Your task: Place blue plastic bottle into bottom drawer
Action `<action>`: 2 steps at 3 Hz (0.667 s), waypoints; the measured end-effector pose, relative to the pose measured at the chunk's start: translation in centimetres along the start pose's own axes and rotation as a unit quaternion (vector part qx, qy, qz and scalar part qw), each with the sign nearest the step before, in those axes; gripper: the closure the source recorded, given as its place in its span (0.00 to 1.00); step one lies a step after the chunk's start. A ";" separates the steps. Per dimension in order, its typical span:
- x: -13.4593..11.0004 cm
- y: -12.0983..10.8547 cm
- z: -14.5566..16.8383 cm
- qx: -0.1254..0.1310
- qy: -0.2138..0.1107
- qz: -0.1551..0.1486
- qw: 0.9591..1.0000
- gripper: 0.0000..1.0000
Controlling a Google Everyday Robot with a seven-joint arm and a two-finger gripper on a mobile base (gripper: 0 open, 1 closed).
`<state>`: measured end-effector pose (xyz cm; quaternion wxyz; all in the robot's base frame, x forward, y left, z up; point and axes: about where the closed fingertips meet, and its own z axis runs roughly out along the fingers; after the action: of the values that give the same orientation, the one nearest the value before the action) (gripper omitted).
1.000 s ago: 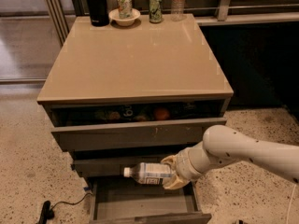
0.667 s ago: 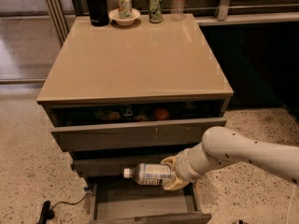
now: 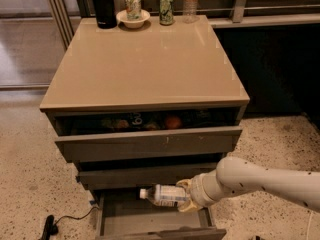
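Note:
My gripper [image 3: 182,196] is shut on the blue plastic bottle [image 3: 162,194], holding it on its side with the white cap pointing left. The bottle hangs just above the open bottom drawer [image 3: 150,218], whose bare grey inside shows below it. My white arm [image 3: 260,180] reaches in from the right. The bottle sits just under the front of the middle drawer [image 3: 145,175].
The top drawer [image 3: 150,143] is partly open with fruit inside. On the cabinet top [image 3: 145,59] at the back stand a black flask [image 3: 102,4], a bowl with a can [image 3: 133,15], a green can [image 3: 166,8] and a clear water bottle [image 3: 190,1]. A black cable [image 3: 52,223] lies on the floor at left.
The bottle and gripper have moved down; they stay over the open bottom drawer.

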<state>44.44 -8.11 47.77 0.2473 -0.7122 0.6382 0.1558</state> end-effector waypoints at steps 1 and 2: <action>2.4 0.3 2.8 0.004 0.003 0.001 1.000 1.00; 4.2 0.4 6.6 -0.009 -0.007 -0.006 1.000 1.00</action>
<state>45.19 -8.06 39.98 0.2458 -0.7169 0.6311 0.1653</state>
